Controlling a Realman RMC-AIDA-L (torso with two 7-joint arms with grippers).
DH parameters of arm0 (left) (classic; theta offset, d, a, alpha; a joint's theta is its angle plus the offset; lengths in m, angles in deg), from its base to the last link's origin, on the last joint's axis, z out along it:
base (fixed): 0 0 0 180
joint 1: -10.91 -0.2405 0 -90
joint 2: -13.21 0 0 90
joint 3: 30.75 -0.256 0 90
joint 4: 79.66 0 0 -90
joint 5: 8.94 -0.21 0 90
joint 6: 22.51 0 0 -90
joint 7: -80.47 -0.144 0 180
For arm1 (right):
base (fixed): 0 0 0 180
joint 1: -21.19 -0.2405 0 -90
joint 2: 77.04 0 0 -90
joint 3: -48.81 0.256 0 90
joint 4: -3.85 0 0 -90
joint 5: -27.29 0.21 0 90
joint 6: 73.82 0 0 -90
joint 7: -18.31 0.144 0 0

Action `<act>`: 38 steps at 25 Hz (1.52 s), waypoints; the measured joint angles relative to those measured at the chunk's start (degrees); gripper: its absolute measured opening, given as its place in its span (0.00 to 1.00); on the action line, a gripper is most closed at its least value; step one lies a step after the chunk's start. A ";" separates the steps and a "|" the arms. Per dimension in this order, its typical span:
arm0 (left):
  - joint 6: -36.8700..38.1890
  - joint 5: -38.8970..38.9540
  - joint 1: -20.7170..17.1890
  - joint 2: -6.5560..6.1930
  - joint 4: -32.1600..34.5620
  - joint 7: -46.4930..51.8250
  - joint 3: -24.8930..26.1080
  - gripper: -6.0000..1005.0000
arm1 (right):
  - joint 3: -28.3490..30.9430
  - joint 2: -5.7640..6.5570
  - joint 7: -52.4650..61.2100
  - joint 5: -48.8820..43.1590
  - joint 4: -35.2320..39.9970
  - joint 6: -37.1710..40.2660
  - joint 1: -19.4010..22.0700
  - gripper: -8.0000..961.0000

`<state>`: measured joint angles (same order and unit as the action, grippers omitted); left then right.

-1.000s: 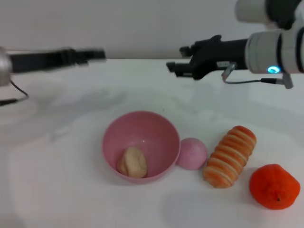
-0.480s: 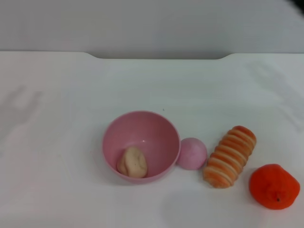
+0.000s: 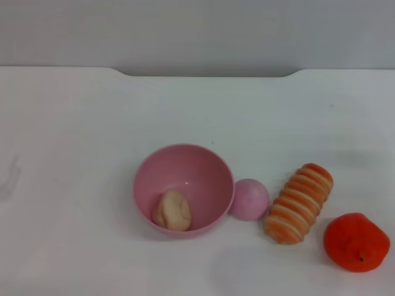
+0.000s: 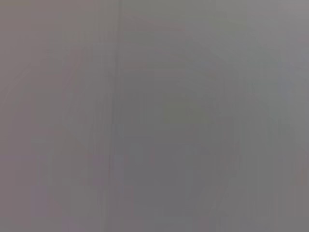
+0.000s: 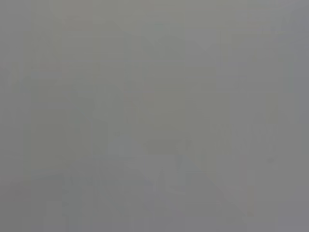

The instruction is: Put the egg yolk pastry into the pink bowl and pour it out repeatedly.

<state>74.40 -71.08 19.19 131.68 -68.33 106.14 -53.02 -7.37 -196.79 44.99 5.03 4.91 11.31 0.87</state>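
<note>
The pink bowl (image 3: 210,176) stands upright on the white table near the front middle in the head view. The egg yolk pastry (image 3: 172,210), a pale beige lumpy bun, lies inside it against the near-left wall. Neither gripper nor any arm shows in the head view. Both wrist views give only a flat grey field with nothing recognisable.
A small pink ball (image 3: 249,198) touches the bowl's right side. Right of it lies a long orange-and-cream striped bread (image 3: 299,202), then an orange fruit (image 3: 357,241) near the front right corner. The table's far edge (image 3: 203,74) meets a grey wall.
One second ago both arms reached over the table's far side from left and right. They have since withdrawn out of the head view. Bowl, pastry and other objects have not moved.
</note>
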 joint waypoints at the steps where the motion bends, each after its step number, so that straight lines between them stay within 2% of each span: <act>1: -0.40 -0.05 0.00 0.04 -1.08 -1.92 -0.06 0.64 | 0.19 -0.02 -2.51 0.25 -1.76 0.84 -0.31 0.57; 5: -2.09 -0.18 -0.21 0.19 -6.80 -8.32 -0.48 0.64 | 2.17 -0.13 -8.84 0.48 -7.88 2.19 -1.26 0.57; 11: -1.97 -0.18 -0.47 0.36 -10.65 -8.98 -0.87 0.64 | 3.92 -0.13 -8.69 0.28 -8.89 1.71 -1.55 0.57; 22: -3.64 -0.13 0.14 0.53 -11.88 -9.56 -5.55 0.64 | 4.01 -0.04 -7.01 0.44 -9.12 0.36 -3.39 0.57; 28: -6.98 -0.08 0.36 0.53 -11.74 -16.61 -9.63 0.63 | 4.05 0.04 -5.47 0.65 -9.00 -0.66 -3.68 0.57; 38: -7.19 -2.82 0.55 0.53 -12.31 -16.86 -10.10 0.64 | 4.06 0.05 -5.42 0.73 -8.80 -4.19 -5.20 0.57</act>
<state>67.21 -73.90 19.75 132.21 -80.65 89.28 -63.12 -3.31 -196.74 39.56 5.76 -3.89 7.12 -4.33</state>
